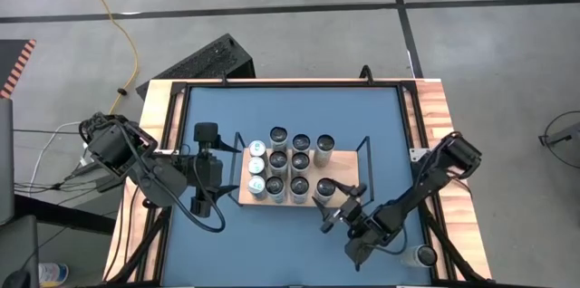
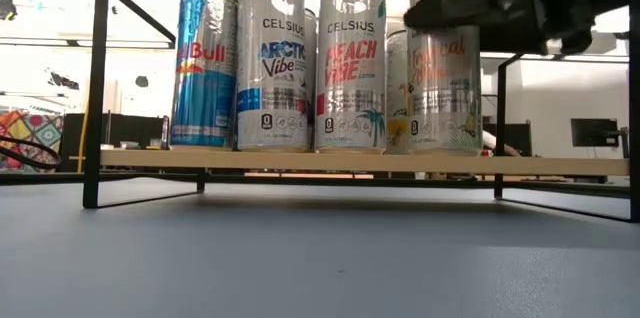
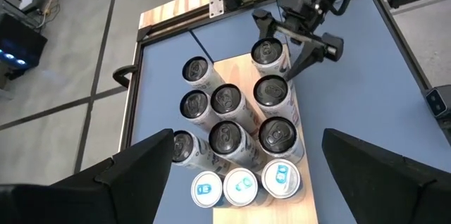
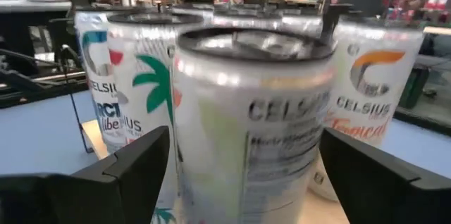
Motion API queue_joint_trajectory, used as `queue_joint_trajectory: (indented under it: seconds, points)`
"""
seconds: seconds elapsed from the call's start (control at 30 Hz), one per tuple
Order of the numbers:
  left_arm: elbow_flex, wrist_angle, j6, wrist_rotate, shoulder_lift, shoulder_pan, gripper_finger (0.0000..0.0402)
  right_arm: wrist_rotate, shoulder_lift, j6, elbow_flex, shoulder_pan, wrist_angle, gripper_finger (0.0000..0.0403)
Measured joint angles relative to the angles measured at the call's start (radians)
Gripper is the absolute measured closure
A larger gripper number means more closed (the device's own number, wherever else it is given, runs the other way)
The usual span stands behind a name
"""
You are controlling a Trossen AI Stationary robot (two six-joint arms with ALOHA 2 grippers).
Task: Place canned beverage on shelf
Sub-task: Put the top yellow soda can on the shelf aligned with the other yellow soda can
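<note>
Lower right of the overhead shot, right gripper [image 1: 332, 205] has its fingers spread wide either side of the can [image 1: 325, 187], not clamped, which stands on the shelf [image 1: 349, 172] mid-frame. Left gripper [image 1: 201, 172] waits wide open at the shelf's left end.

11 cans [image 1: 288, 172] stand clustered on the shelf [image 1: 349, 177], at its left half.

surface: blue table [image 1: 290, 234] | on it: shelf [image 1: 349, 172] | on shelf: roughly ten upright cans [image 1: 300, 163]
</note>
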Motion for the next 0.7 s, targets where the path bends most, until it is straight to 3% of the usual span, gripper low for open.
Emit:
queue_joint_trajectory:
  seconds: [0.37,0.7]
  points:
    - [0.0,0.0,0.003,0.001,0.0,0.0,0.0054,-0.07,-0.135,0.001,0.001,0.036,-0.195,0.0046]
    - [0.0,0.0,0.004,0.018,0.0,0.0,0.0054,-0.204,-0.204,-0.001,0.001,-0.023,-0.268,0.0046]
